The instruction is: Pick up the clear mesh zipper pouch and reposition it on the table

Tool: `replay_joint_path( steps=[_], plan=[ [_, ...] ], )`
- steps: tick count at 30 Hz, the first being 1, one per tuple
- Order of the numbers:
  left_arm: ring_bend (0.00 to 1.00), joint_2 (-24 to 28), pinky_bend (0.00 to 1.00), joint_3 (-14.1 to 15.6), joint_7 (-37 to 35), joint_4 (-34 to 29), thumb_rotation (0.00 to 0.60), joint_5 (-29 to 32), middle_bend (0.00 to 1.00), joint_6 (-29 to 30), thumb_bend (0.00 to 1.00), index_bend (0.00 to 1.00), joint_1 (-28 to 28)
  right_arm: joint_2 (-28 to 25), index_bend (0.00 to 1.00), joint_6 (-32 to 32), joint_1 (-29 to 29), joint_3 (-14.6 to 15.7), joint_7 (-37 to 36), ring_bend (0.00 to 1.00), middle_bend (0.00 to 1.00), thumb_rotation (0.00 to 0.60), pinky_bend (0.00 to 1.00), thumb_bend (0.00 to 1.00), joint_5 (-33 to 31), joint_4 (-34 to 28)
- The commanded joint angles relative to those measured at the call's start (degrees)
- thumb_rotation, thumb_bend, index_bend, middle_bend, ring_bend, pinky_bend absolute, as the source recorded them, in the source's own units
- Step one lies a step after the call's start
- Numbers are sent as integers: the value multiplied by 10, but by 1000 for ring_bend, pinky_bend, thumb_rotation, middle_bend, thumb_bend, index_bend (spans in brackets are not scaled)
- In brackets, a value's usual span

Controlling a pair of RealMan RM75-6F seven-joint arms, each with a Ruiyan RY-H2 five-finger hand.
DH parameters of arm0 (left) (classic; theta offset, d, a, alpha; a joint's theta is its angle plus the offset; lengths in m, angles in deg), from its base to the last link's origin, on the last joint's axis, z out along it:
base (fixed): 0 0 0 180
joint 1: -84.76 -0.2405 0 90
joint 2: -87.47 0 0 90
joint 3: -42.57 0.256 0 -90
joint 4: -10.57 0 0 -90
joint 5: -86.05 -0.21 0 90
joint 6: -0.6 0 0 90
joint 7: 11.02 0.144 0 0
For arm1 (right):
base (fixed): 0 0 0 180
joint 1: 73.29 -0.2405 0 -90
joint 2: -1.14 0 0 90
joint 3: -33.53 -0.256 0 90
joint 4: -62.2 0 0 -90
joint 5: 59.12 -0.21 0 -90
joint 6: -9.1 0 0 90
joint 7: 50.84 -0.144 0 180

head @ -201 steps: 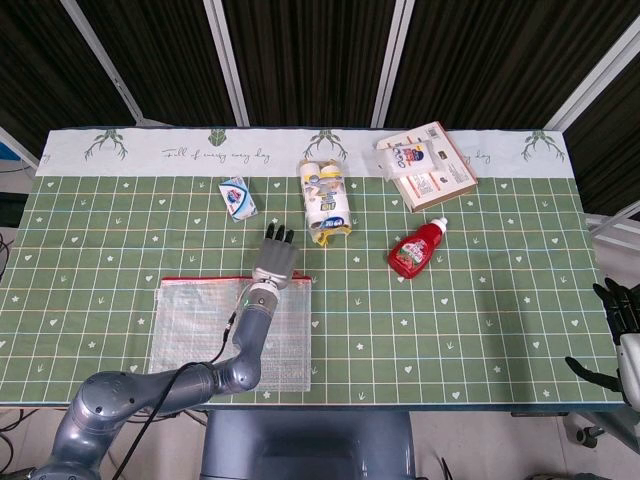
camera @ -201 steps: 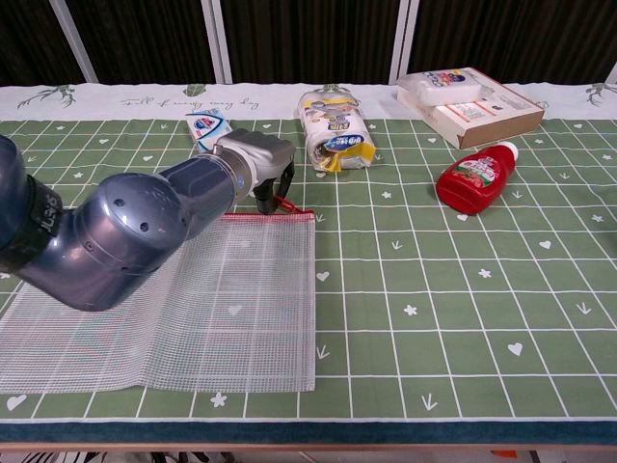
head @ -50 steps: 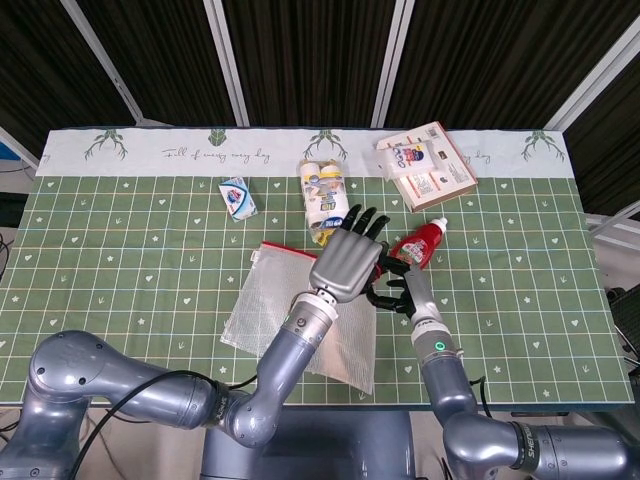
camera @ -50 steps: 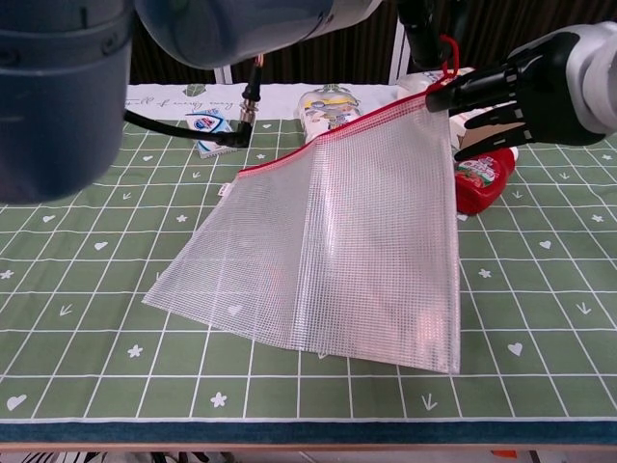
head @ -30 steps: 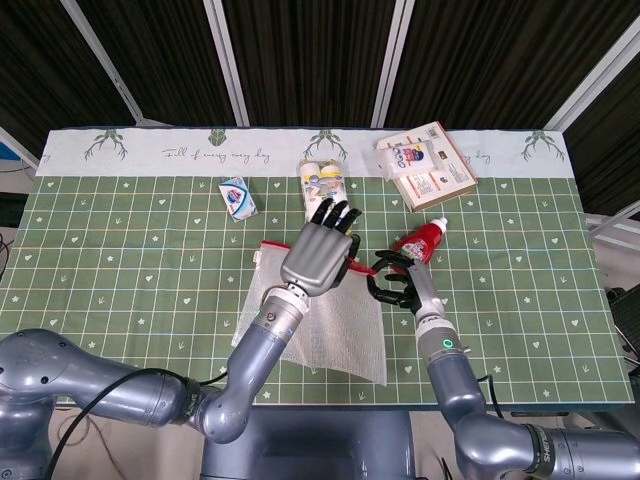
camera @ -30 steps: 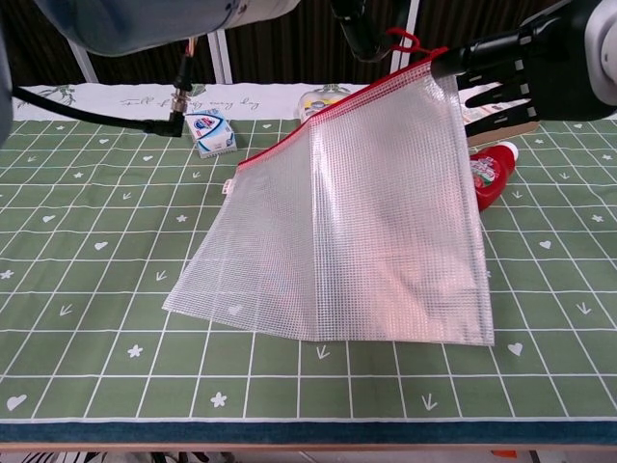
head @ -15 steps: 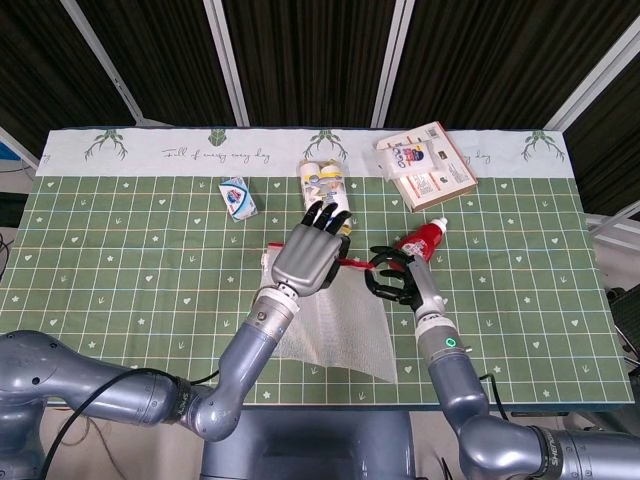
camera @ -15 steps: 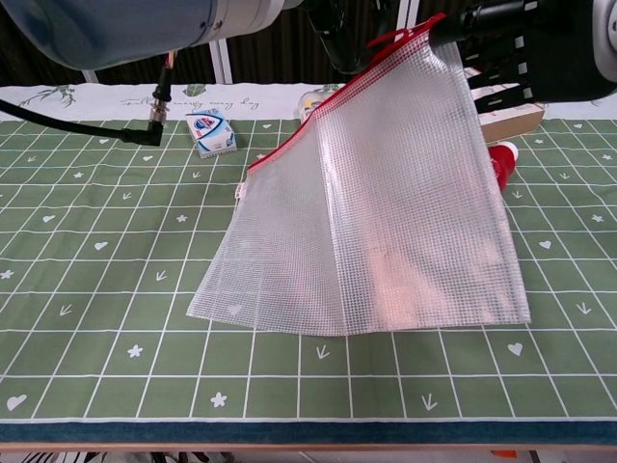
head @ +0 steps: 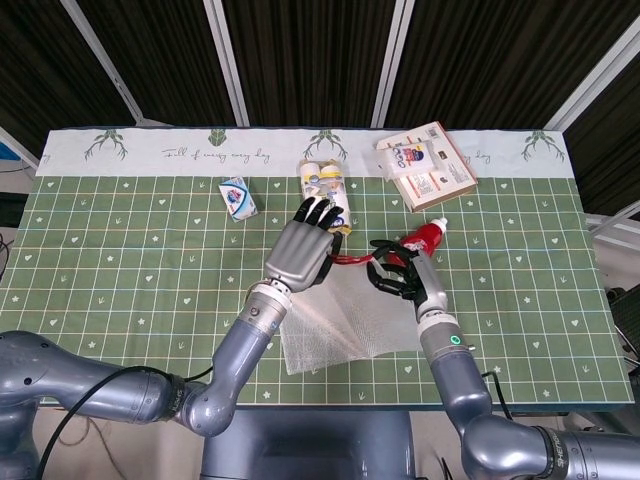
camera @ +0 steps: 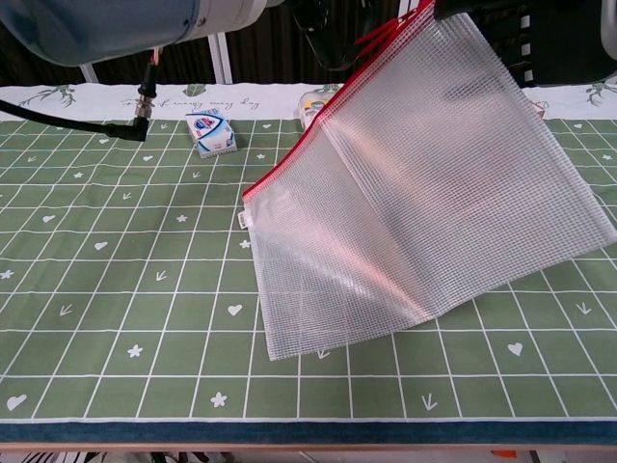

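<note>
Dark slatted panels back a counter (head: pixel 120 300) spread with a green grid-patterned cloth dotted with small hearts and edged by a pale printed border. Above its middle hangs the clear mesh zipper pouch with the red zip edge (camera: pixel 424 193). Its raised red corner sits high near the right hand (head: pixel 398 272), while its lower left corner trails down close to the cloth near the front edge.

The left hand (head: pixel 302 248) hovers just beside that red edge with its fingers stretched out; the head view does not show whether it has any hold on the pouch. The right hand is curled at the raised red corner and appears to pinch it, so the pouch hangs below and to the left of that hand. Its long zip edge slants down toward the counter's centre. The right hand is the nearer one for carrying it on.

The pouch is thin, limp woven plastic, see-through with a fine grid; it would likely fold or swing when moved. Behind it lie a red squeeze bottle (head: pixel 418 245), a yellow-and-white wrapped roll pack (head: pixel 322 182), a small blue-and-white packet (camera: pixel 211 132) and a flat printed cardboard box (head: pixel 428 165).
</note>
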Motion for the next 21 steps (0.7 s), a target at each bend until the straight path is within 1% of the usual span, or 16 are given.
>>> replay_joint_path(
  steps=[1,8,14,17,21],
  plan=[
    [0,2,0,0,-1,0,600,-1,122,0,495,578,-1,-2,637,-2,0,-3,-4,0,255,600,229,531,0,-1],
    [0,11,0,4,-4,-4,600,-1,122,-1,495,578,-8,-7,640,-9,2,-12,-15,0,257,600,233,533,2,-2],
    [0,27,0,8,-14,-20,600,-6,122,4,495,578,-22,-16,640,-19,3,-18,-15,0,257,600,233,533,4,3],
    [0,60,0,19,-27,-48,600,-21,122,9,495,577,-46,-34,640,-19,11,-27,-12,0,257,600,233,534,4,6],
    [0,82,0,26,-38,-65,600,-34,122,6,495,577,-61,-45,640,-12,16,-32,-12,0,257,600,233,534,1,9]
  ],
)
